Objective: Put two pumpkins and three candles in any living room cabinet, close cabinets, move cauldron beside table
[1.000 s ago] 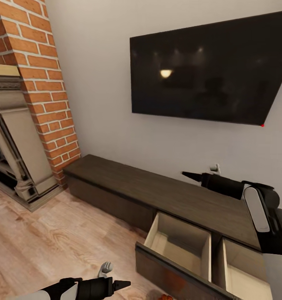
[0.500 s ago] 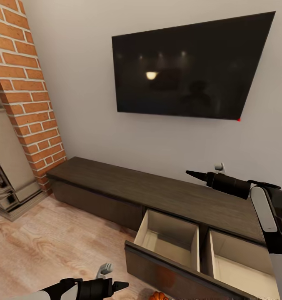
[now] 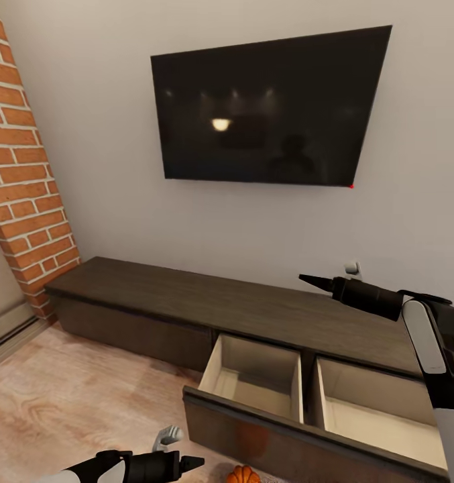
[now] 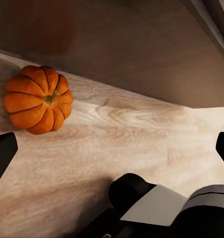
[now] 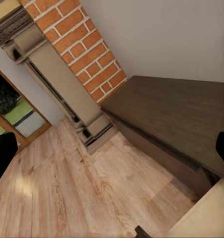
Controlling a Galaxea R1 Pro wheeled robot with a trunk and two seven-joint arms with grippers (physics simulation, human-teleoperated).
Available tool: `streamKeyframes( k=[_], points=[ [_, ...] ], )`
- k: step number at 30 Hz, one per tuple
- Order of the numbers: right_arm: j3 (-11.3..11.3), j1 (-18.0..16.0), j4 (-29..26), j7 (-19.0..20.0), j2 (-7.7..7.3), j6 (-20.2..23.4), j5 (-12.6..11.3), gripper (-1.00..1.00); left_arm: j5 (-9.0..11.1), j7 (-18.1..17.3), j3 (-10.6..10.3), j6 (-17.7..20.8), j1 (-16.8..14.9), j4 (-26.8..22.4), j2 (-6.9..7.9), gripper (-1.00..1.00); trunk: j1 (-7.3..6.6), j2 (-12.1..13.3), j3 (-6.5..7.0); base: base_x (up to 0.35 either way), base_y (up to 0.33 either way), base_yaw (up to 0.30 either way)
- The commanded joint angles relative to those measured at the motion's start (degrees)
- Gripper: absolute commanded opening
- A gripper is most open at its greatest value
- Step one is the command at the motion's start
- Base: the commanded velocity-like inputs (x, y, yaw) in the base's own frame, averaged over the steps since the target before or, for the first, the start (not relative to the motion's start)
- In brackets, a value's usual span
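A pumpkin (image 4: 38, 99) lay on the floor before the cabinet (image 3: 186, 305); light, rigid and ribbed, best gripped across its flanks by the open, empty left gripper (image 4: 112, 148).

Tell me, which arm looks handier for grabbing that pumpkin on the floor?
Probably the left. Its gripper hangs low beside the pumpkin, jaws apart, with the pumpkin showing ahead in the wrist view. The right gripper is raised above the cabinet.
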Motion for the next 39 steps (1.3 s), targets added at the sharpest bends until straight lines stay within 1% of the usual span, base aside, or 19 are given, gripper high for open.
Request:
streamKeyframes(
  k=[1, 5, 6, 8, 10, 21, 25, 27, 29, 31, 39],
  points=[
    [0.0, 0.0, 0.0, 0.0, 0.0, 0.0, 0.0, 1.0, 0.0, 0.1, 0.0, 0.0, 0.0, 0.0, 0.0, 1.0, 0.23, -0.4, -0.11, 0.0, 0.0, -0.208],
    [0.1, 0.0, 0.0, 0.0, 0.0, -0.1, 0.0, 1.0, -0.6, 0.1, -0.5, 0.0, 0.0, 0.6, 0.21, 1.0, 1.1, -2.0, -0.56, 0.0, 0.0, -0.208],
    [0.1, 0.0, 0.0, 0.1, 0.0, 0.0, 0.0, 1.0, -1.0, 0.0, -1.0, 0.0, 0.0, 0.6, 0.23, 1.0, 1.32, -2.4, -0.67, 0.0, 0.0, -0.208],
    [0.1, 0.0, 0.0, 0.2, 0.0, 0.0, -0.4, 1.0, -2.7, -0.1, -3.0, 0.1, -0.1, 0.6, 0.19, 1.0, 1.76, -3.2, -0.89, 0.0, 0.0, -0.208],
    [0.1, 0.0, -0.1, 0.2, 0.0, 0.0, -0.4, 1.0, -3.0, -0.2, -3.3, 0.2, -0.1, 0.6, 0.18, 1.0, 2.2, -4.0, -1.12, 0.0, 0.0, -0.208],
    [0.1, 0.0, -0.1, 0.3, 0.0, 0.0, -0.4, 1.0, -3.0, -0.3, -3.5, 0.2, -0.1, 0.7, 0.19, 1.0, 4.62, -8.4, -2.34, 0.0, 0.0, -0.208],
    [0.1, 0.0, -0.1, 0.3, 0.0, 0.0, -0.4, 1.0, -2.7, 0.1, -3.4, 0.3, -0.1, 0.9, 0.58, 1.0, 5.5, -10.0, -2.78, 0.0, 0.0, -0.208],
    [0.1, 0.0, 0.0, 0.3, 0.0, 0.0, -0.4, 1.0, -2.7, 0.3, -3.3, 0.5, -0.1, 1.4, 0.6, 1.0, 5.94, -10.8, -3.01, 0.0, 0.0, -0.208],
    [0.1, 0.0, 0.0, 0.3, 0.0, 0.0, -0.4, 1.0, -2.8, 0.3, -3.2, 0.7, -0.1, 2.9, 0.61, 1.0, 6.38, -11.6, -3.25, 0.0, 0.0, -0.192],
    [0.1, 0.0, -0.1, 0.3, 0.0, 0.0, -0.4, 1.0, -2.8, 0.3, -3.2, 0.8, -0.1, 3.7, 0.56, 1.0, 6.82, -12.4, -3.56, 0.0, 0.0, -0.09],
    [0.4, 0.0, 0.0, 0.2, 0.0, 0.0, -0.4, 1.0, -2.7, 0.3, -3.2, 0.9, -0.1, 4.1, 0.57, 1.0, 8.57, -15.7, -4.96, 0.0, 0.0, -0.014]
  ],
)
